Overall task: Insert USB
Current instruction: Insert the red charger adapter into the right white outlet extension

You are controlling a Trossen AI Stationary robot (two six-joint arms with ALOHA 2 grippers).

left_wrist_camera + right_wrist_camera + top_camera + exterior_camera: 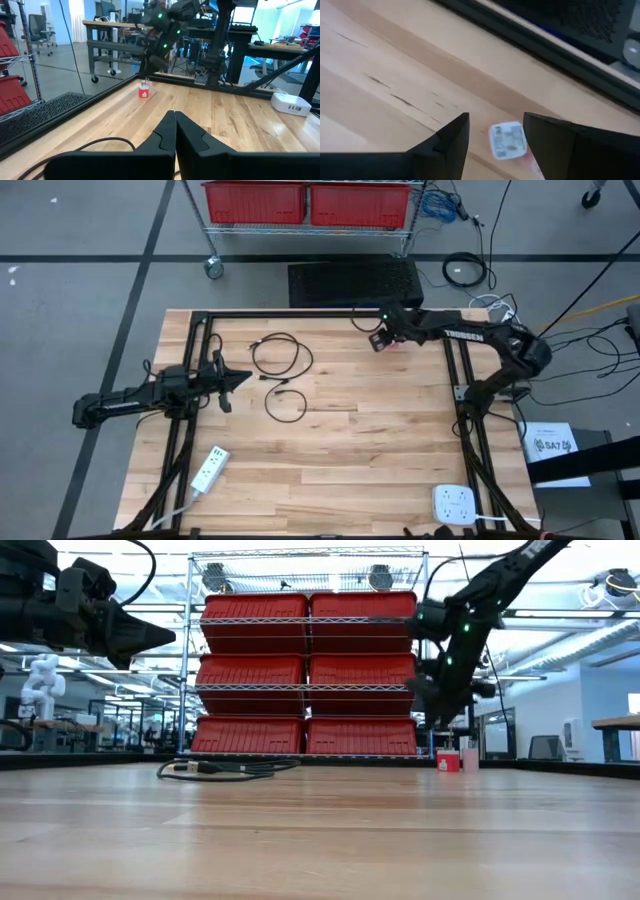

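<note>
Hovering with its fingers spread, the right gripper (495,132) frames the small red-and-white USB charger block (509,141) lying directly below on the wooden surface (380,440) near its far edge, its long axis seemingly between the fingers, while the left gripper (232,379), pressed together, waits well apart.

A pale pink item is right beside the red charger (509,142), standing between the open right end effector's (495,135) fingers.
</note>
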